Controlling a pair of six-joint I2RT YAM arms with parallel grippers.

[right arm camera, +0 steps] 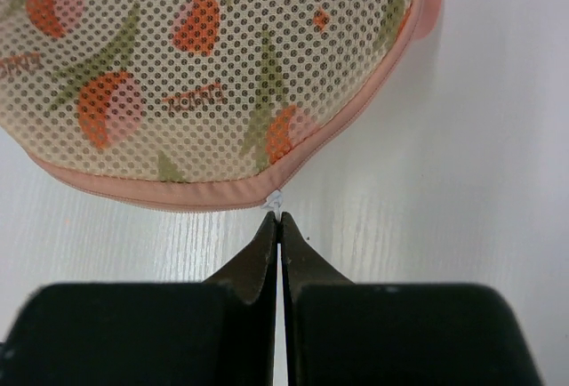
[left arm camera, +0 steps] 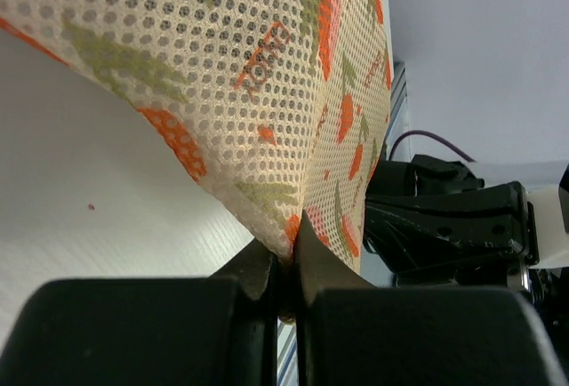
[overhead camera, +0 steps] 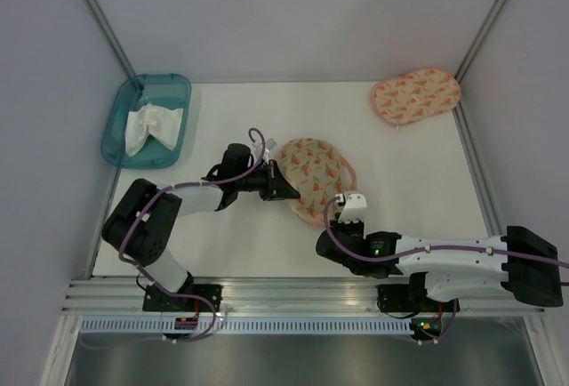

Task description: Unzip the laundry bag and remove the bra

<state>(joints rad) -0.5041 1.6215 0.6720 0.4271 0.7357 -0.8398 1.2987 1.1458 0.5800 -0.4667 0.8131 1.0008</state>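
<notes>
The laundry bag (overhead camera: 311, 174), peach mesh with orange print, lies mid-table. My left gripper (overhead camera: 286, 192) is shut on the fabric at its left edge; in the left wrist view the mesh (left arm camera: 267, 75) rises tent-like from the closed fingertips of that gripper (left arm camera: 289, 257). My right gripper (overhead camera: 341, 200) is at the bag's near right edge. In the right wrist view this gripper (right arm camera: 278, 221) is shut on the small white zipper pull (right arm camera: 276, 200), which hangs from the pink zipper band (right arm camera: 178, 195). The bra is hidden.
A second peach printed pouch (overhead camera: 415, 95) lies at the far right corner. A teal bin (overhead camera: 169, 84) with a white cloth (overhead camera: 149, 126) stands at the far left. The right arm (left arm camera: 444, 217) shows just beyond the bag in the left wrist view.
</notes>
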